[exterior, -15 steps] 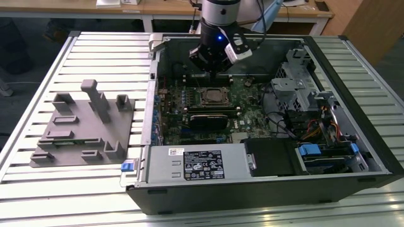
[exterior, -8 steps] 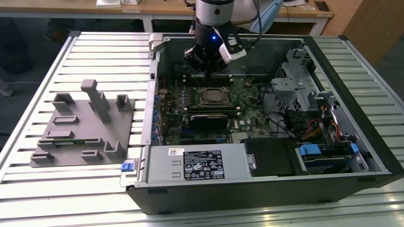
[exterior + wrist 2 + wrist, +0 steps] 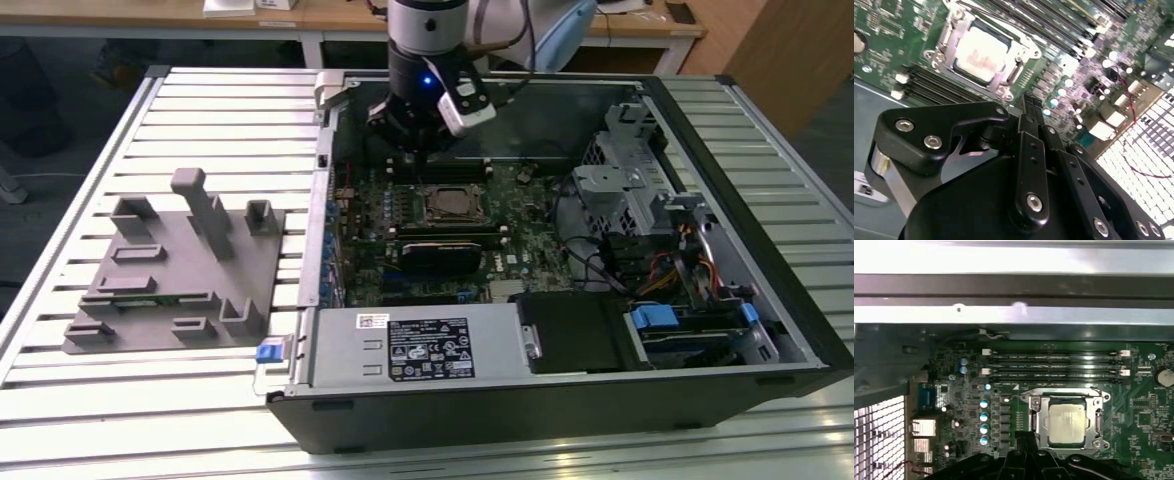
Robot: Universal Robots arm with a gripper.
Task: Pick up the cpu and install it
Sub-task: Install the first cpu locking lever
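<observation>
at the near edge of the slatted table [image 3: 80,400], the open computer case [image 3: 747,385] is lying on its side, with the grey power supply [image 3: 414,345] sitting along its near wall. to the exterior view's left of the case, a grey plastic fixture block [image 3: 167,270] with upright posts is resting on the table. farther in, the green motherboard [image 3: 400,280] is lying flat on the case floor, and the cpu [image 3: 1068,422] is sitting inside the metal-framed socket [image 3: 1034,417] near the board's middle, its pale top facing up; it is showing in both wrist views [image 3: 980,54]. the hand [image 3: 1029,100] is hanging just above the far side of the socket, apart from the cpu and carrying nothing, and its black fingers [image 3: 1032,150] are looking pressed together in the second wrist view. beyond the socket, the long memory slots [image 3: 1054,365] are running side by side, and past them the case's far wall is rising. in the exterior view, the arm [image 3: 427,40] is reaching down into the case from the far side.
</observation>
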